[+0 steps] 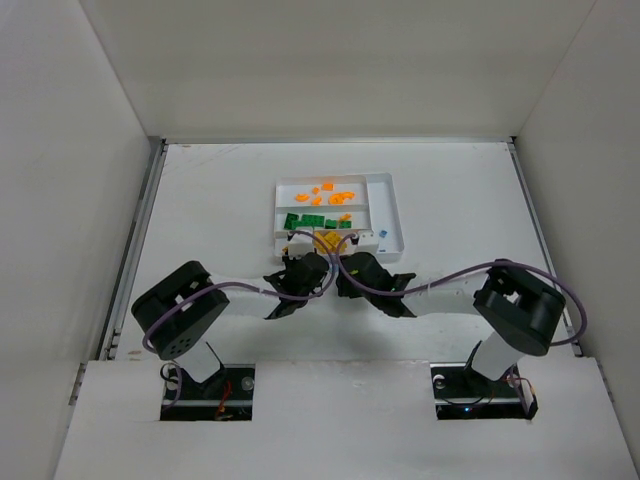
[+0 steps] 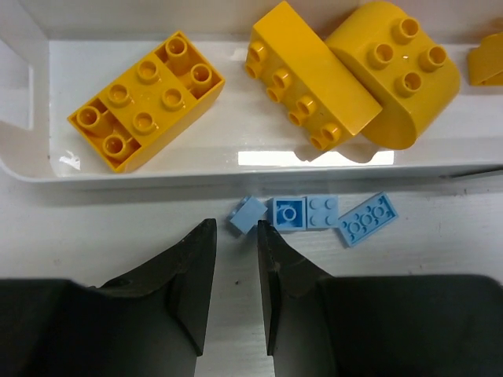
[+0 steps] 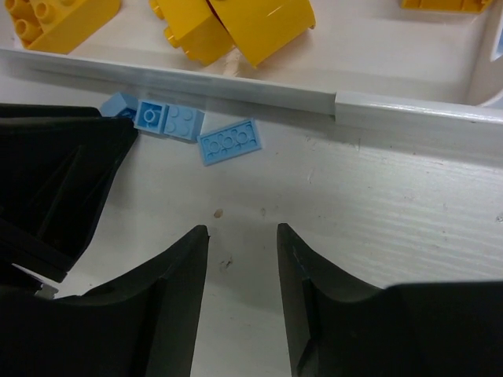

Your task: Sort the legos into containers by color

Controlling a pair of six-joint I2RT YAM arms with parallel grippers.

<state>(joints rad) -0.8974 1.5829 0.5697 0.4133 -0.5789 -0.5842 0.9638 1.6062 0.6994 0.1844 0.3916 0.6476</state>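
The white tray (image 1: 394, 205) holds orange legos (image 1: 328, 192) in its far section, green legos (image 1: 312, 221) in the middle one and yellow legos (image 2: 145, 100) in the near one. Four light blue legos lie on the table just outside the tray's near rim (image 2: 157, 174): a small tilted one (image 2: 250, 214), two square ones (image 2: 306, 212) and a flat plate (image 2: 368, 219). My left gripper (image 2: 234, 229) is open and empty, its tips right before the small tilted one. My right gripper (image 3: 242, 229) is open and empty, a little short of the plate (image 3: 229, 141).
A single blue piece (image 1: 381, 232) lies in the tray's narrow crosswise section. The left gripper's black body (image 3: 55, 181) fills the left of the right wrist view, close beside my right gripper. White walls enclose the table on three sides.
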